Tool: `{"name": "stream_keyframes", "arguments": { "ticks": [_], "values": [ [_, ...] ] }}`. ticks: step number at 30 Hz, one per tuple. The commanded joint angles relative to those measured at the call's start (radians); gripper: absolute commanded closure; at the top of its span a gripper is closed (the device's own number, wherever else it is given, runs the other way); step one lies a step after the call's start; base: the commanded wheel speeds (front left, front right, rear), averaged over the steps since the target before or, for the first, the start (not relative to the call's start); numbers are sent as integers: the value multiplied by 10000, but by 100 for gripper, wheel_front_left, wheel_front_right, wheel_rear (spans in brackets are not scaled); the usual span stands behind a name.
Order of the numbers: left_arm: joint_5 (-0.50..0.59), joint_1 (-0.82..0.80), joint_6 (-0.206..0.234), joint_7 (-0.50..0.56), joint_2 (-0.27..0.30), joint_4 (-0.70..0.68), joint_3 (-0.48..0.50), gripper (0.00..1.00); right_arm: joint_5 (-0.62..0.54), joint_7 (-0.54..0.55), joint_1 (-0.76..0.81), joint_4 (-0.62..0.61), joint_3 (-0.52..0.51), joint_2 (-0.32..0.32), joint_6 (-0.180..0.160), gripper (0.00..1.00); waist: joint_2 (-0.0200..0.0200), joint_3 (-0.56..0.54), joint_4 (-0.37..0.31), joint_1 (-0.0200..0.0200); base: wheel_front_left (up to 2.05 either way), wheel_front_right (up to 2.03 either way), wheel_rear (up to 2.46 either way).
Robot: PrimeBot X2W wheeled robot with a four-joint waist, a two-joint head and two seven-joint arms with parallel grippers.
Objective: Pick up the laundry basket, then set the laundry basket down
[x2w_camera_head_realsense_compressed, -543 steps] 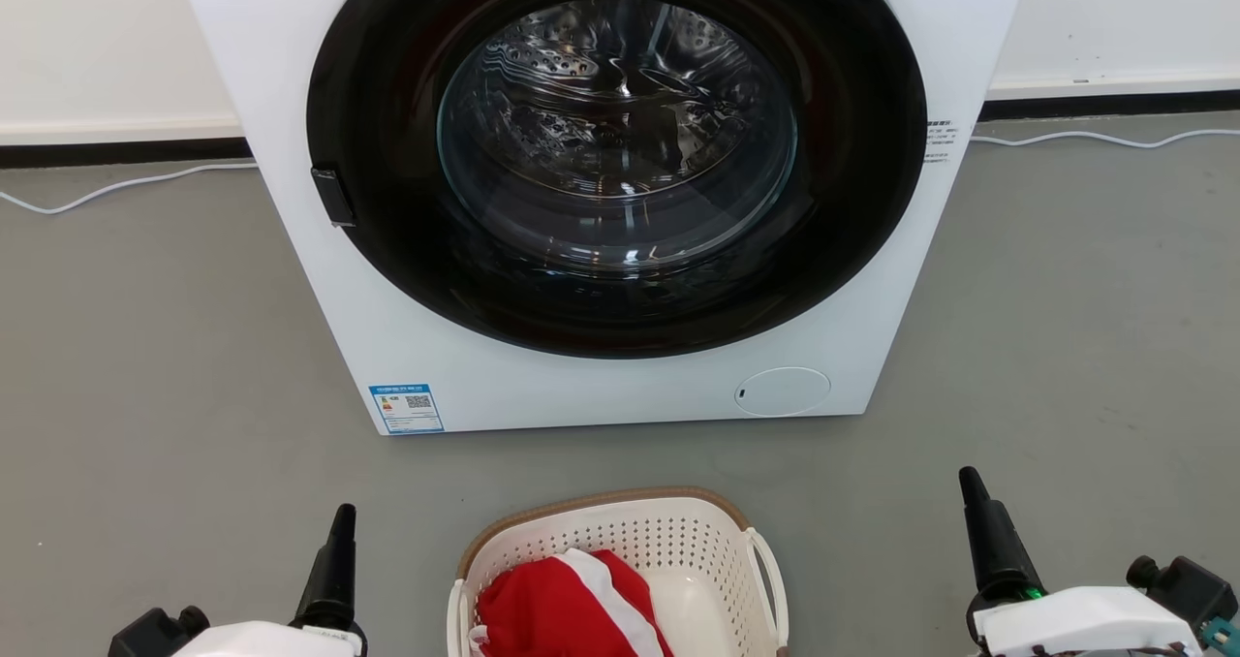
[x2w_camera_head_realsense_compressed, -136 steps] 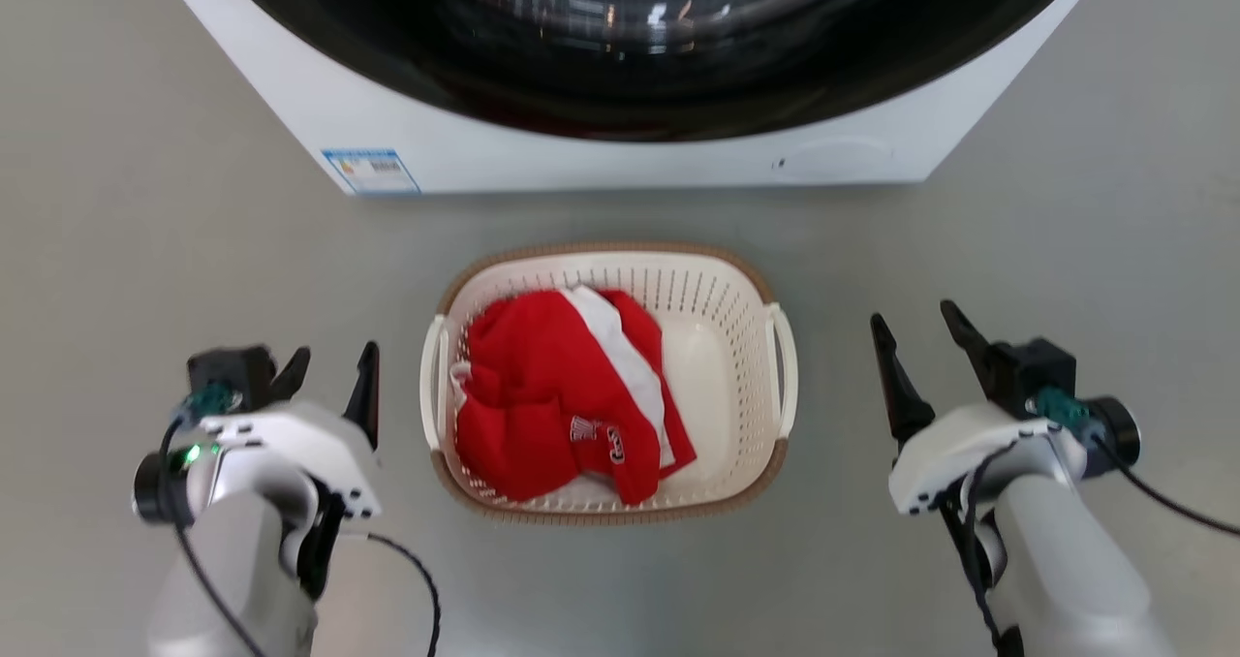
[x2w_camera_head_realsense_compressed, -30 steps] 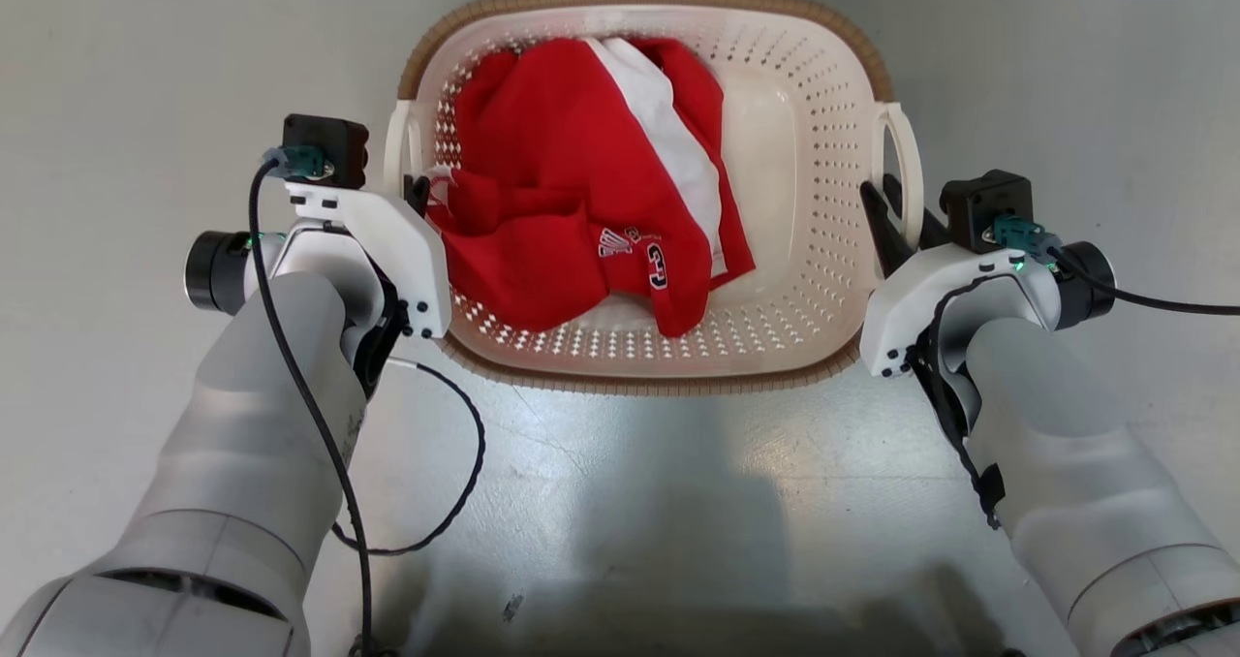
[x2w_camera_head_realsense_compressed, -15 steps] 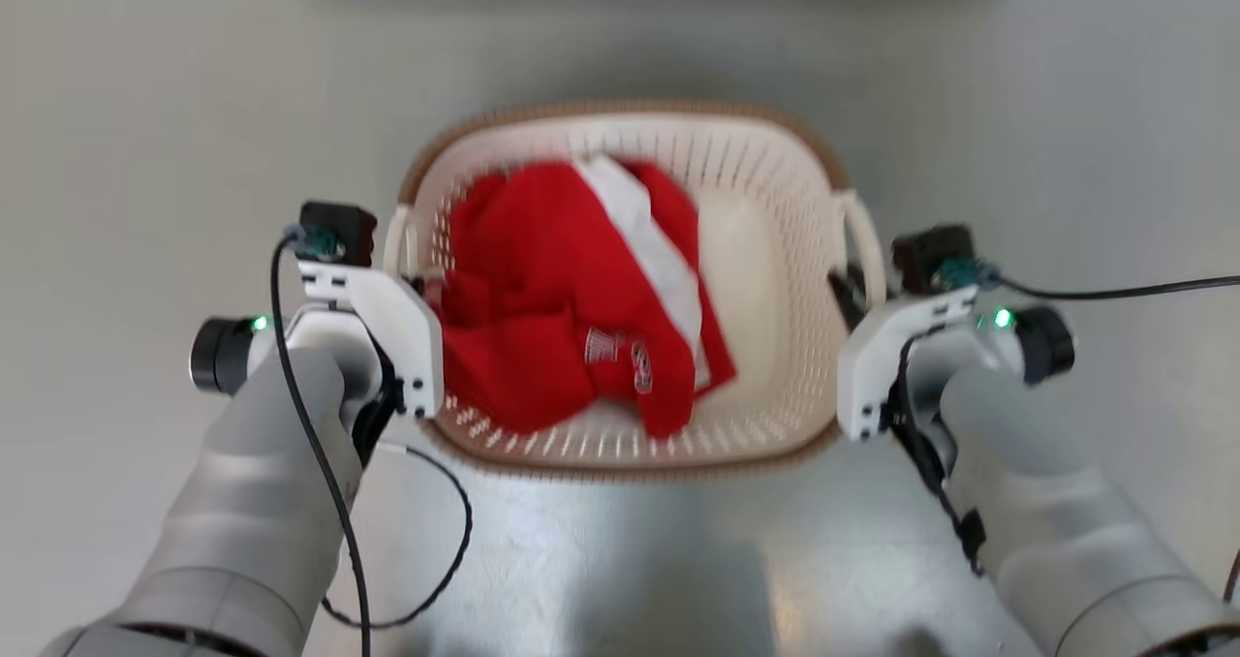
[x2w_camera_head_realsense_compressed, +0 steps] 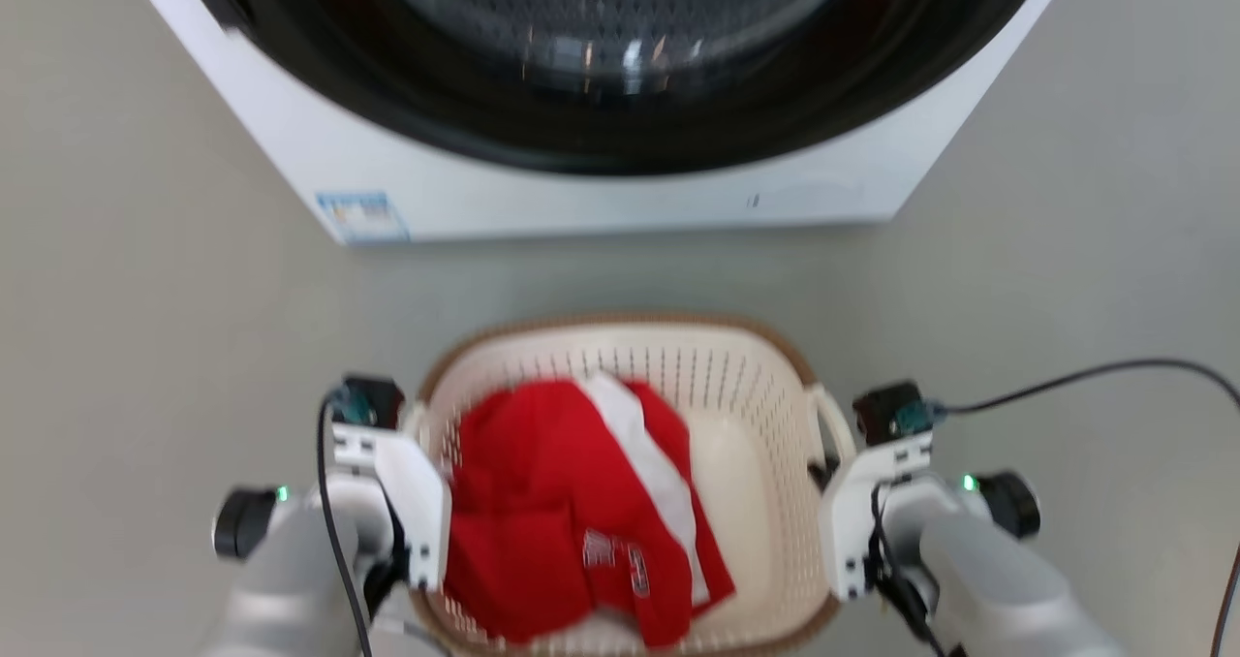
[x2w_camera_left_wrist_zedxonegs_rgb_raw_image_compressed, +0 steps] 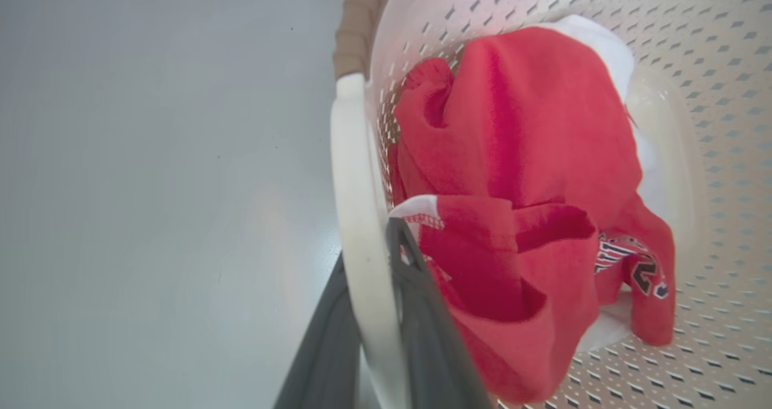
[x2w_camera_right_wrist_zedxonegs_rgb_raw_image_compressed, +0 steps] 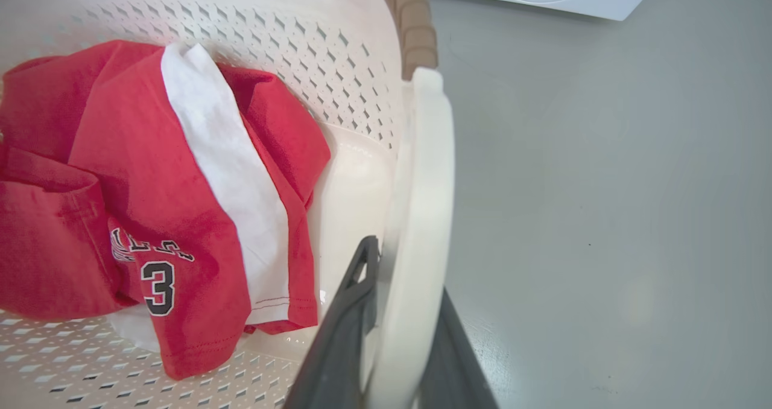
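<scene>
L grip: left gripper (x2w_camera_left_wrist_zedxonegs_rgb_raw_image_compressed: 369, 258) straddles the basket's left handle (x2w_camera_left_wrist_zedxonegs_rgb_raw_image_compressed: 356, 186), one finger inside the loop and one outside, both pressed onto the bar, pinching it.
R grip: right gripper (x2w_camera_right_wrist_zedxonegs_rgb_raw_image_compressed: 407, 276) does likewise on the right handle (x2w_camera_right_wrist_zedxonegs_rgb_raw_image_compressed: 425, 174), inner finger against the wall side and outer finger on the floor side, clamped.
Basket posn: laundry basket (x2w_camera_head_realsense_compressed: 620, 326) sits between the two arms, low centre in the head view, in front of the washer (x2w_camera_head_realsense_compressed: 581, 202) but well apart from it. Its near edge is cut off – can't tell if it's clear of the floor (x2w_camera_head_realsense_compressed: 145, 298).
Load: one red-and-white shirt (x2w_camera_head_realsense_compressed: 552, 483) is bunched to the robot's left side; the rest of the tub is bare.
Handling: prob. light, thin perforated plastic w/ one garment. The walls and loop handles likely flex some, and smooth plastic could slip in narrow fingers. The load is off-centre, so a slight tilt to the left is poss.
Where to hold: mid-span of each loop handle, both sides at once and level – as gripped now.
Vs 4.5 s ago: both grippers were spread and stood beside the basket, apart from it; now each is closed on a handle.
Vs 0.5 s ago: grip and shirt look the same. The head cam has tilted up, so the washer door fills the top again – a cam move, not the washer.
Other: a black cable (x2w_camera_head_realsense_compressed: 1066, 376) trails off the right wrist, clear of the basket.
</scene>
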Motion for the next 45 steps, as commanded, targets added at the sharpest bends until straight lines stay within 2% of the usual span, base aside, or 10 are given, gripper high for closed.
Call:
{"name": "stream_keyframes", "arguments": {
  "ticks": [1,7,16,25,45],
  "values": [
    [-34,167,10,47,484,-104,100,100,22,95,390,-7,329,22,87,100,-1,-1299,-347,0,0,0,0],
    [-148,705,-73,395,446,-104,-52,100,329,317,576,145,606,22,87,100,-1,-2256,-503,0,0,0,0],
    [-240,980,-118,797,229,-104,-319,100,645,469,751,354,847,22,87,100,-1,-3024,-439,0,0,0,0],
    [-300,1205,-147,1269,242,-104,-637,100,1203,739,1150,186,1225,22,87,100,-1,-3646,-458,0,0,0,0],
    [-627,1215,-158,1460,117,-131,-1182,100,1870,918,963,198,1930,22,87,100,-1,-3884,-619,0,0,0,0]
  ]
}}
